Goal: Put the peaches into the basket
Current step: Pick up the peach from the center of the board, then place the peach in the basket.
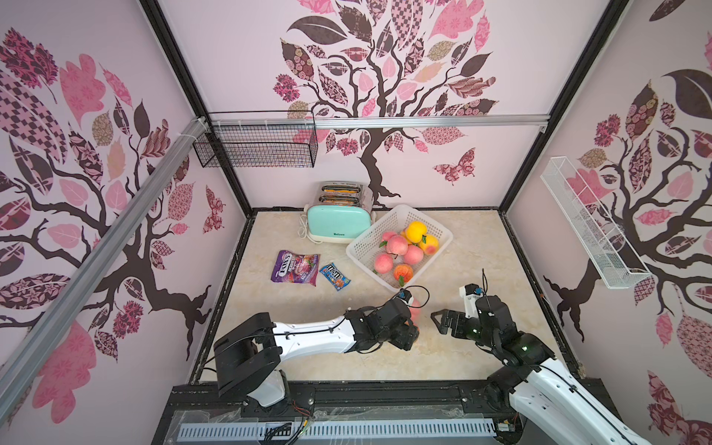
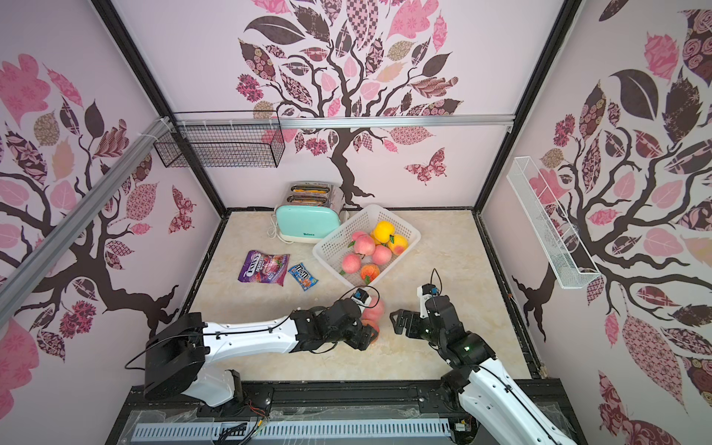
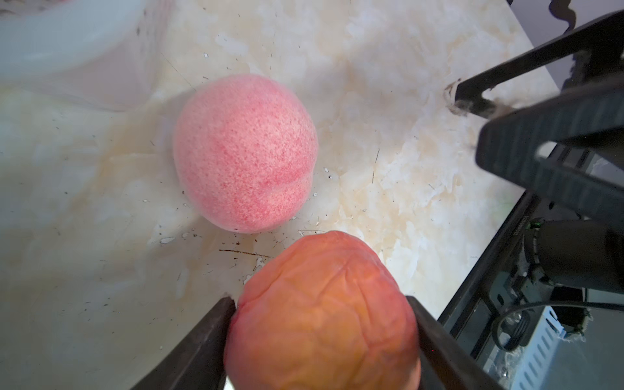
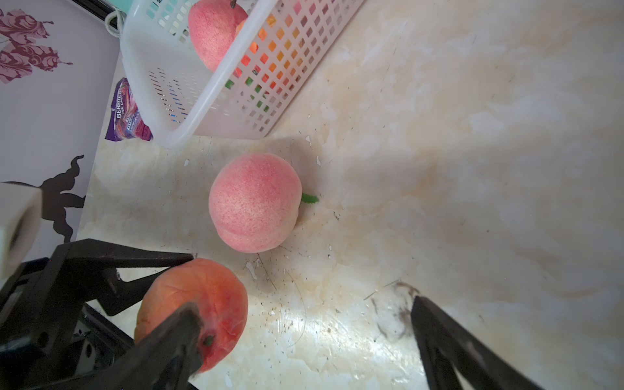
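**Desk:** Entry one, left arm?

**Operator:** Left pincer: clenched on the orange-red peach, one finger on each flank, at the near middle of the worktop. The skin wrinkles under the squeeze, so I judge it soft. I cannot tell whether it is clear of the surface.

**Desk:** Entry two?

**Operator:** Pink peach: loose on the worktop, just beside the held one, between it and the white perforated basket. A green leaf shows at its side.

**Desk:** Entry three?

**Operator:** Right pincer: released, jaws spread wide with nothing between them, low and near both fruits.

**Desk:** Basket contents?

**Operator:** A heap of peaches, pink, yellow and orange, stacked in the middle. The basket sits beside the mint toaster.

**Desk:** Handling note for this step?

**Operator:** I would squeeze no harder, as the grip looks sound. I'd go straight up first so the held fruit does not nudge the pink one. Then I'd carry it above the basket's near rim and let go low over a gap at the near end, because a peach dropped onto the heap may roll off. I'd keep the right arm parked until the left is away, then give it the pink peach.
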Motion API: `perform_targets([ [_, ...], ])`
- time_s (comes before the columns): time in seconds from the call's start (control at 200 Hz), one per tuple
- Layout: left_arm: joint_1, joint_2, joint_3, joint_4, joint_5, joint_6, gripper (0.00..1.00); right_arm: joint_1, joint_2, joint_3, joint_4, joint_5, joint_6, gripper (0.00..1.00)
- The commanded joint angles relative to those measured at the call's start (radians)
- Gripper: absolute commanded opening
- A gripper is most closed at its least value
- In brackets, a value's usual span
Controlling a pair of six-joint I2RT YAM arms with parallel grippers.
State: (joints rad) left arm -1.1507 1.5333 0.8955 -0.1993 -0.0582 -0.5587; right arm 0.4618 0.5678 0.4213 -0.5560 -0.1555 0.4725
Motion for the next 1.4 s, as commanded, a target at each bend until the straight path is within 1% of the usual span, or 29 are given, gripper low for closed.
perform_targets([
  [0.0, -0.001, -0.033, 0.016, -0.062, -0.047, 0.025, 0.75, 0.002, 0.0, 0.058, -0.011, 0.022, -0.034, 0.99],
  [0.155, 0.014, -0.074, 0.087, -0.146, -0.059, 0.075, 0.75, 0.002, 0.018, 0.096, -0.002, 0.036, -0.074, 0.99],
  [0.265, 0.042, -0.108, 0.13, -0.186, -0.063, 0.107, 0.75, 0.003, 0.057, 0.134, -0.001, 0.033, -0.103, 1.0],
  [0.43, 0.135, -0.147, 0.179, -0.227, -0.038, 0.15, 0.75, 0.002, 0.092, 0.163, 0.018, 0.022, -0.118, 1.0],
  [0.66, 0.25, -0.135, 0.294, -0.29, -0.018, 0.226, 0.76, 0.003, 0.122, 0.18, 0.069, 0.016, -0.132, 0.99],
  [0.97, 0.392, -0.015, 0.427, -0.299, 0.035, 0.288, 0.76, 0.003, 0.269, 0.295, 0.115, -0.027, -0.21, 1.0],
  [1.255, 0.533, 0.153, 0.57, -0.29, 0.09, 0.324, 0.76, 0.002, 0.385, 0.367, 0.149, -0.026, -0.273, 1.0],
  [1.39, 0.571, 0.236, 0.63, -0.285, 0.102, 0.336, 0.76, 0.002, 0.43, 0.386, 0.156, -0.024, -0.309, 1.0],
])
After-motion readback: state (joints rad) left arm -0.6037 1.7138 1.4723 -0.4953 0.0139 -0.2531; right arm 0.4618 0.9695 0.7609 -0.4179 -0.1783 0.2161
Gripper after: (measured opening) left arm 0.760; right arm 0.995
